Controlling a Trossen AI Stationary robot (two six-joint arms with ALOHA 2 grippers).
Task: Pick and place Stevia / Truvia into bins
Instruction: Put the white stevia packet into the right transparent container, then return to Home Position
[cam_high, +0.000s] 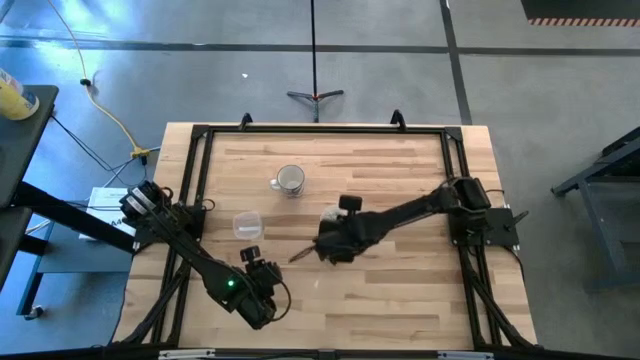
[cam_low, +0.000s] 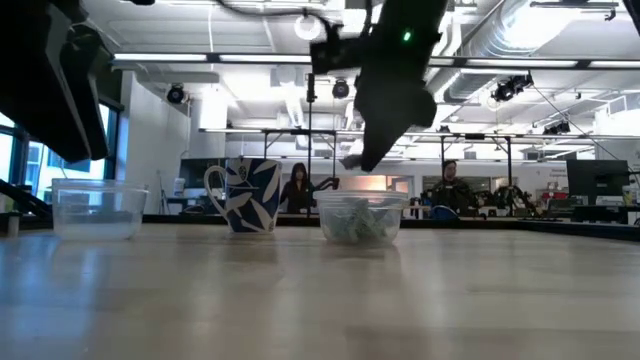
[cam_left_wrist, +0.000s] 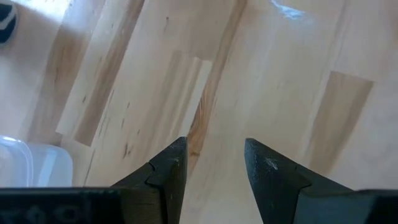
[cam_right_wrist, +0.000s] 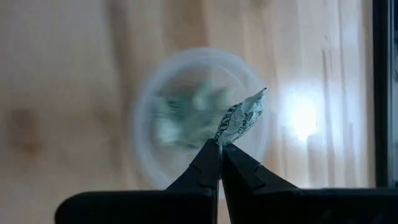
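Green-and-white paper shows at the tip of the right pincer (cam_right_wrist: 220, 149): its fingers are pinched tight on one sachet (cam_right_wrist: 241, 119), held directly above the round bin (cam_right_wrist: 202, 121). That bin sits near the middle of the wooden counter (cam_high: 400, 300) and already has a heap of sachets inside, seen through its clear wall in the low view. The square bin (cam_high: 247, 224) stands apart, toward the left arm's side, with a patterned mug (cam_high: 288, 180) farther back between the two bins. The left pincer (cam_left_wrist: 214, 163) hangs over bare wood near the front edge, fingers narrowly parted and holding nothing. Two people sit in the room behind.
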